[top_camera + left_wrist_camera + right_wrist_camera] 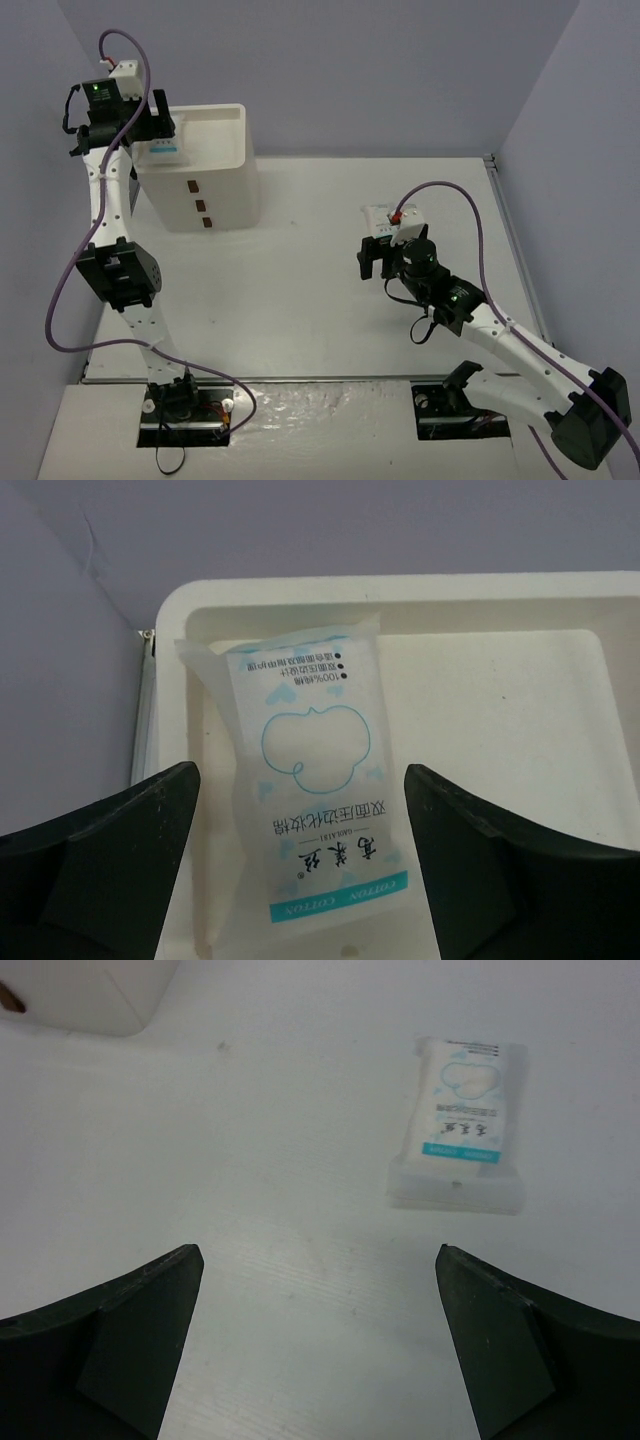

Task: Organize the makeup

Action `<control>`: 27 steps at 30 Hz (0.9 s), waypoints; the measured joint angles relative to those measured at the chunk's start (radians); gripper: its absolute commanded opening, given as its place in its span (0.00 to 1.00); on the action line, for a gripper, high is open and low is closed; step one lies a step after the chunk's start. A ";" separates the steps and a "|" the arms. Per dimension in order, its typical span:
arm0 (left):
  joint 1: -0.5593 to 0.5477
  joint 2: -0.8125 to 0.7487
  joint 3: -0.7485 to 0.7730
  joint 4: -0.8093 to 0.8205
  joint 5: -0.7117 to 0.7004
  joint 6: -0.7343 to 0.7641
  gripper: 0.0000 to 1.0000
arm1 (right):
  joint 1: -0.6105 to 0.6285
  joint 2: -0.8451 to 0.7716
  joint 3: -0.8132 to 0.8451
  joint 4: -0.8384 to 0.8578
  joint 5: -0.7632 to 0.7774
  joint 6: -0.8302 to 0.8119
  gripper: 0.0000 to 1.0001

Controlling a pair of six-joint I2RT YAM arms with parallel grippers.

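Left hand [300,780]: fingers spread wide, nothing pinched. Directly between and below the fingers a cotton-pad packet [305,710] is seen, white with blue print. It lies free in the top tray [500,590] of the white drawer box [205,190], touched by neither finger. It sits toward the tray's left wall and slightly skewed. The rest of the tray floor, right of the hand, is seen bare.

Right hand [315,1260]: fingers spread as well, nothing gripped, held well above the counter [250,1160]. Bare counter is seen between the fingers. Ahead of the hand and off to its right a second cotton-pad packet [462,1110] is seen lying flat on the counter, print up, apart from both fingers. The drawer box corner is seen far ahead to the left.

Progress, judged: one packet counted as placed in the tray, one packet not yet picked up. So the visible part is put at roughly half done. Brushes, stick or tubes are not seen in any view; whether they are stored in the drawers cannot be told.
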 measured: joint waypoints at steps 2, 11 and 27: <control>-0.007 -0.050 -0.069 0.006 0.001 -0.045 0.90 | -0.071 0.030 0.028 -0.012 0.015 0.013 1.00; -0.276 -0.652 -0.739 0.217 0.025 -0.215 0.92 | -0.358 0.325 0.153 -0.020 -0.079 0.040 1.00; -0.498 -1.177 -1.508 0.236 0.012 -0.340 0.92 | -0.526 0.818 0.268 0.148 -0.453 -0.047 0.91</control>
